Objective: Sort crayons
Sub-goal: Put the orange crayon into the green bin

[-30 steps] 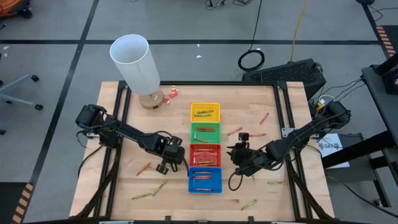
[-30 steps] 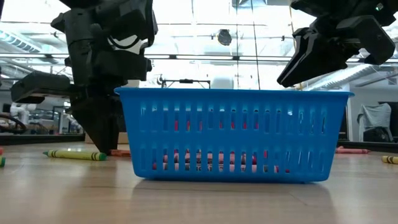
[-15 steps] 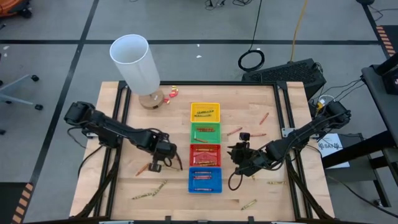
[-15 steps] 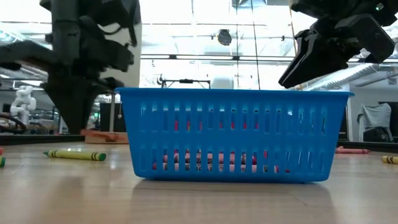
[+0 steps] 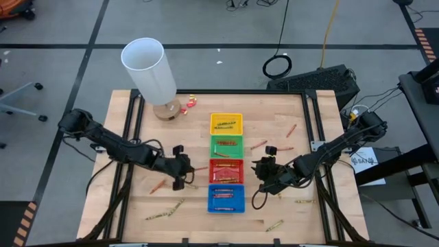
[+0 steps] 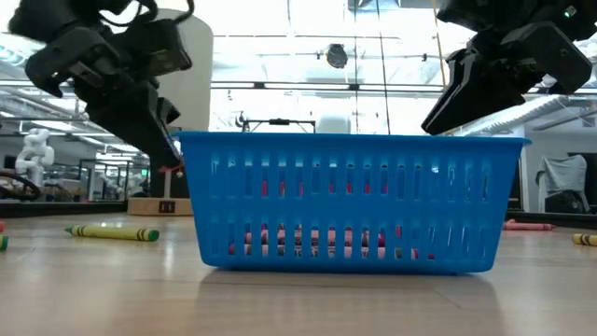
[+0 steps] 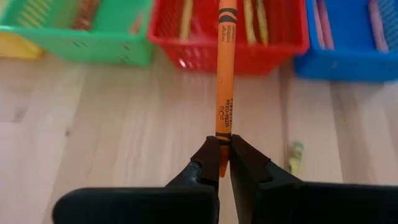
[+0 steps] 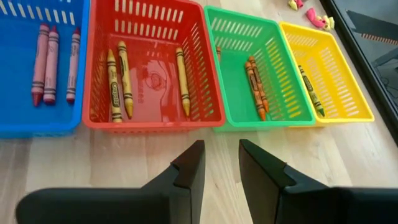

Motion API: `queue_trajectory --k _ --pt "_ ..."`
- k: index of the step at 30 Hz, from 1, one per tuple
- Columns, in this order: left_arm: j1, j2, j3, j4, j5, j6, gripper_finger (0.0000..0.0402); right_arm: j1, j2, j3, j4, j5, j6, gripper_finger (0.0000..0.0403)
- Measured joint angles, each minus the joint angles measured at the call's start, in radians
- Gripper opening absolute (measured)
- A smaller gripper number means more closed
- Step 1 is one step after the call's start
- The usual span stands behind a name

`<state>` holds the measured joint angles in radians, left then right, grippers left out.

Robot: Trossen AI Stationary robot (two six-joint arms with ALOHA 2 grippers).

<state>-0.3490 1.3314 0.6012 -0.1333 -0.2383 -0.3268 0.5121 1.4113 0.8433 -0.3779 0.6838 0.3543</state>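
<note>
Orange wax, paper-wrapped: the crayon [image 7: 224, 74] was pinched at its very end by the left claw [image 7: 224, 163], its far tip pointing over the red tray [image 7: 236, 53]. Judged light and stiff but brittle, it wanted a mid-shaft grip. The right claw [image 8: 219, 163] hung open just beside the red tray, holding nothing

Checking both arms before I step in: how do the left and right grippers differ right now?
The left gripper is shut on an orange crayon that points toward the red tray; the right gripper is open and holds nothing. In the high view the left gripper sits on the trays' left side, the right gripper on their right. Both are level with the red tray.
</note>
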Motion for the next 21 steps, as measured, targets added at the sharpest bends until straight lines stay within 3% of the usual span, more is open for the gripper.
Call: queue_trajectory --k 8,13,21 --pt "-0.021 -0.007 -0.107 0.419 -0.157 0.036 0.0015 0.000 0.000 0.000 0.011 0.000 0.001 0.0082" --pt "-0.020 -0.007 -0.112 0.652 -0.186 0.148 0.0015 0.000 0.000 0.000 0.022 0.002 0.000 0.0082" --pt "-0.020 -0.007 -0.112 0.763 -0.186 0.282 0.0015 0.000 0.000 0.000 0.026 0.051 -0.009 0.0082"
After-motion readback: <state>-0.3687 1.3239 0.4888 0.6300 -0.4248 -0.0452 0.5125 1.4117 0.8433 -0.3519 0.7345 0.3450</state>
